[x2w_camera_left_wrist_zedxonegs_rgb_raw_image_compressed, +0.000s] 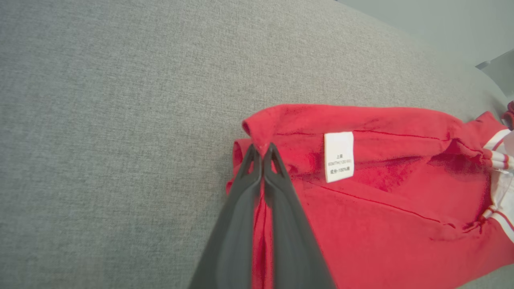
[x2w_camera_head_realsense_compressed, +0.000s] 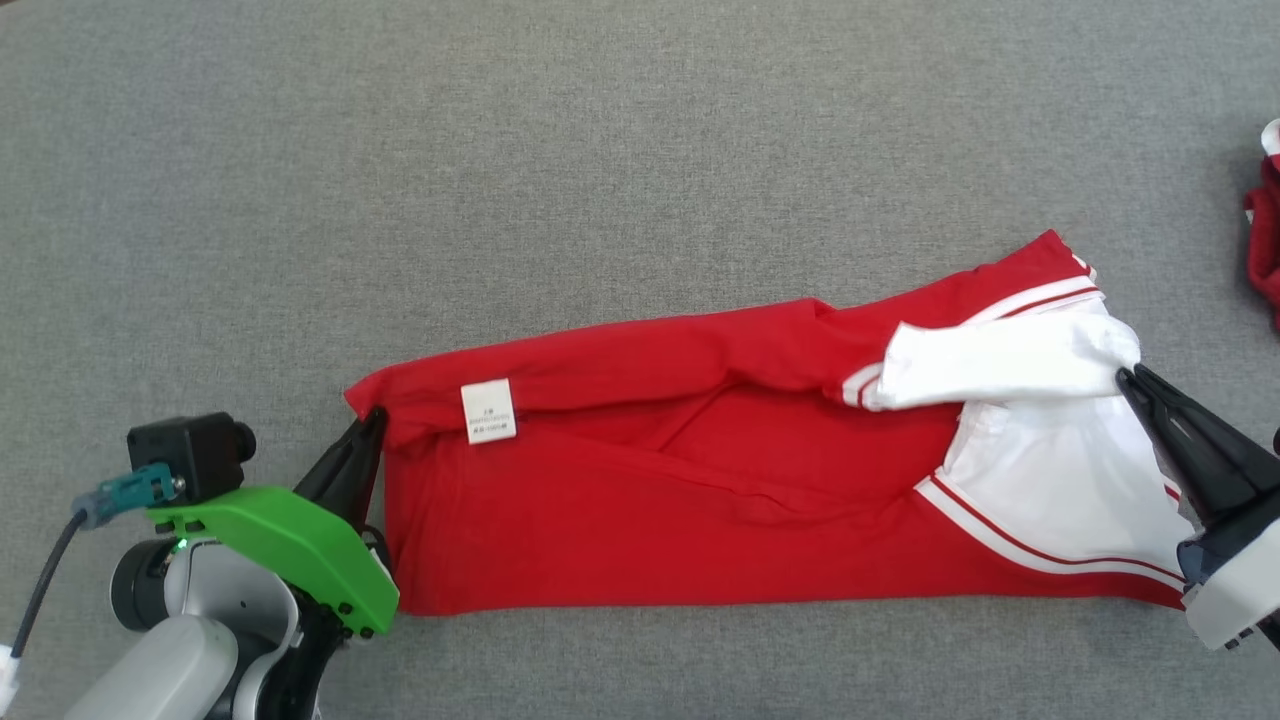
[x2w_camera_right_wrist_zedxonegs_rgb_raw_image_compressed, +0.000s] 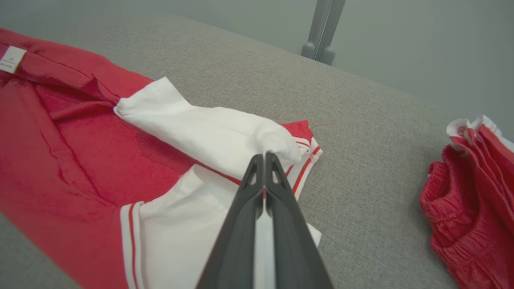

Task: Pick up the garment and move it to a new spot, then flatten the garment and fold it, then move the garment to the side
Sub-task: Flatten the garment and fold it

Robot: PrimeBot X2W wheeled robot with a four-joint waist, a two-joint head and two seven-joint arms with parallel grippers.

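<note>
The garment [x2w_camera_head_realsense_compressed: 700, 500] lies half-folded on the table [x2w_camera_head_realsense_compressed: 500, 150]. Left gripper [x2w_camera_head_realsense_compressed: 374, 418] pinches it just left of the label [x2w_camera_head_realsense_compressed: 488, 411], and right gripper [x2w_camera_head_realsense_compressed: 1126, 376] pinches the sleeve [x2w_camera_head_realsense_compressed: 1000, 360] well right of it, likely to hold the fold taut.

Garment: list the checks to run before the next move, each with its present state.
1. Left gripper shut on garment at its left edge: ok.
2. Right gripper shut on white sleeve: ok.
3. Garment lying flat: not ok; its far edge is folded over and creases run across the middle.
4. Layers caught in each grip: cannot tell.
5. Other garment apart from this one: ok.
</note>
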